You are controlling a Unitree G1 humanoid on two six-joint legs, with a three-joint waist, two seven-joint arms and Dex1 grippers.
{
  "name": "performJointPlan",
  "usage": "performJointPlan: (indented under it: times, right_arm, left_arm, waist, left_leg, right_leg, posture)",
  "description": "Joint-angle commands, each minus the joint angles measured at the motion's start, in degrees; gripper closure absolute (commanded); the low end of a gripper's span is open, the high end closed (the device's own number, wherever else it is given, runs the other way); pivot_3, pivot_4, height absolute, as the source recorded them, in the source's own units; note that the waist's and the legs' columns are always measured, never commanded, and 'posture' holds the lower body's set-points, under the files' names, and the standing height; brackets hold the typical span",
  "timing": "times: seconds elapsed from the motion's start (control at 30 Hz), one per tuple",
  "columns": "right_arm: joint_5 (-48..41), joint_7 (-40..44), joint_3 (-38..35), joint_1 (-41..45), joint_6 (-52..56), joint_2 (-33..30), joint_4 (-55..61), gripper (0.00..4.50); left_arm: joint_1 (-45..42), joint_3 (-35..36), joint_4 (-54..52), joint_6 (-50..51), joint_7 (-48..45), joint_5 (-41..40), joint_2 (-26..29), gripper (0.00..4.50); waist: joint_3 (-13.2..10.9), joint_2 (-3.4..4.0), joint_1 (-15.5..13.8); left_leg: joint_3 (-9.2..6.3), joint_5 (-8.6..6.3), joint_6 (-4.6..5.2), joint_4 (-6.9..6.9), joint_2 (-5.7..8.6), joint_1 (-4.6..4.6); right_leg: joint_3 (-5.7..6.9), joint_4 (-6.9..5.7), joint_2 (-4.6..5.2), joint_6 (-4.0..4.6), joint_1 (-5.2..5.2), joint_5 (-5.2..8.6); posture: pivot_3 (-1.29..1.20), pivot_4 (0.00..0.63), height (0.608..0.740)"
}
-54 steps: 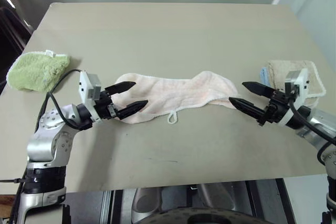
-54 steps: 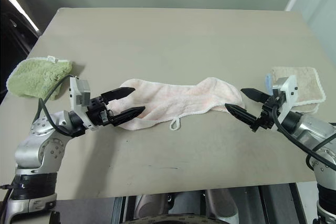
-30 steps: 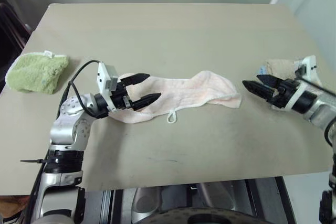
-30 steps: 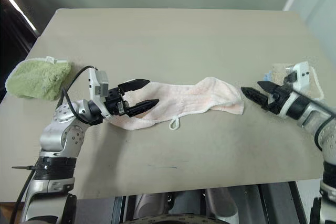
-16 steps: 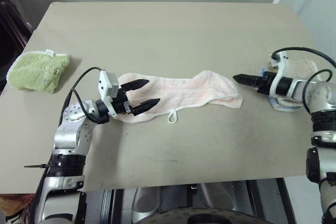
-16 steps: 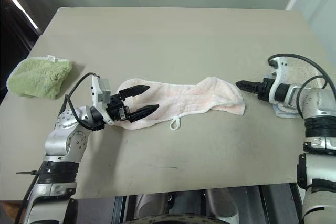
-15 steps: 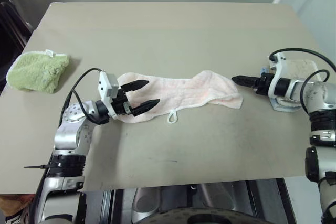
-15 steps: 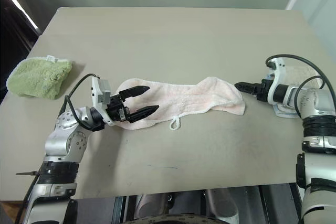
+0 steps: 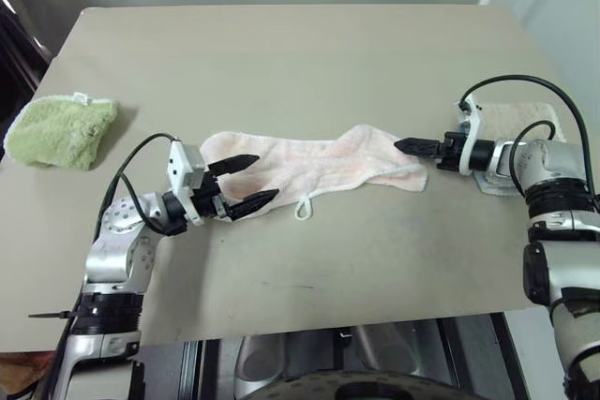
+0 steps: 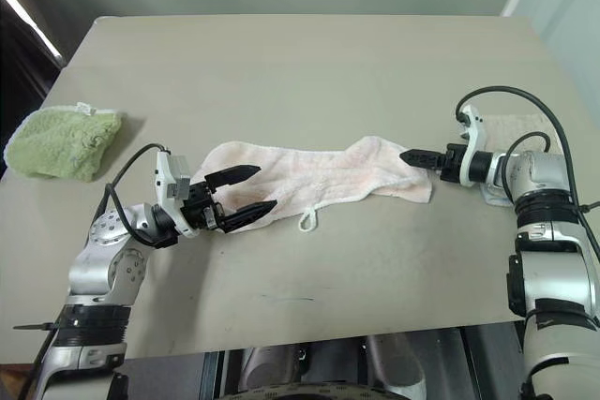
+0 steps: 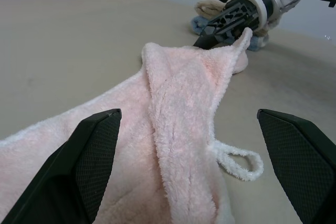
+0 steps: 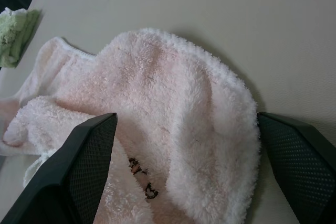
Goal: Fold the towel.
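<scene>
The pale pink towel lies crumpled lengthwise across the middle of the table, its small white loop on the near edge. My left gripper stands open at the towel's left end, one finger over the cloth and one at its near edge. The left wrist view has the towel running away between the wide-apart fingers. My right gripper is open at the towel's right end, low over the table. In the right wrist view the fluffy end sits between its fingers. Neither gripper holds anything.
A fluffy lime-green towel lies at the table's left edge. At the right edge, a beige cloth rests on a light-blue one under my right forearm. Bare tabletop stretches behind the towel and in front of it.
My right gripper has swung left and down to the towel's right end and rolled, so its fingers now look edge-on. The left gripper has hardly moved.
</scene>
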State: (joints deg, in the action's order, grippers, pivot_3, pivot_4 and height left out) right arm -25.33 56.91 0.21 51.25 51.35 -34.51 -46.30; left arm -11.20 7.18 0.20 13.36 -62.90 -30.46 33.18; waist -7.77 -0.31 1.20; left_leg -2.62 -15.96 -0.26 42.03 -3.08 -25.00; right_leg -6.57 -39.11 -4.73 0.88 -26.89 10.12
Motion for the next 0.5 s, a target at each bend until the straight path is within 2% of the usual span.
performJointPlan:
  times: [0.03,0.1,0.43,0.5]
  right_arm:
    - [2.63,1.83,1.06,1.45,-0.18,1.31,-4.35,0.39]
    - [3.31,3.13,0.87,2.4,-0.57,1.6,-5.52,0.92]
    - [7.4,4.65,0.29,4.2,-3.49,2.22,-8.1,4.45]
    - [7.23,4.98,-0.73,4.37,-3.62,1.55,-7.29,4.48]
  left_arm:
    - [0.05,1.35,-2.19,-0.02,0.41,-0.84,0.52,0.0]
    - [0.24,1.3,-2.67,0.08,0.84,-0.87,0.47,0.0]
    - [0.56,0.75,-5.93,2.09,2.7,-1.21,0.51,0.0]
    - [-0.05,0.9,-5.43,2.11,2.68,-1.13,0.51,0.0]
  waist:
    - [0.0,-0.01,0.13]
    - [0.0,-0.01,0.13]
    - [-0.01,0.01,0.17]
    - [-0.02,0.03,0.16]
  left_leg:
    - [-0.01,0.01,0.01,0.0,0.0,0.03]
    - [-0.03,0.05,0.08,0.0,0.0,0.03]
    - [-0.03,0.05,0.09,-0.1,-0.01,0.01]
    - [-0.03,0.06,0.08,-0.06,-0.01,0.01]
  right_leg:
    - [0.0,0.0,-0.01,0.03,0.02,-0.02]
    - [0.01,0.0,0.0,0.07,0.03,-0.06]
    - [0.04,-0.03,-0.01,0.17,-0.03,-0.03]
    - [0.04,-0.02,0.01,0.15,0.0,-0.06]
  posture:
    - [0.0,0.15,0.703]
    - [0.0,0.15,0.703]
    - [0.0,0.15,0.703]
    - [0.0,0.15,0.703]
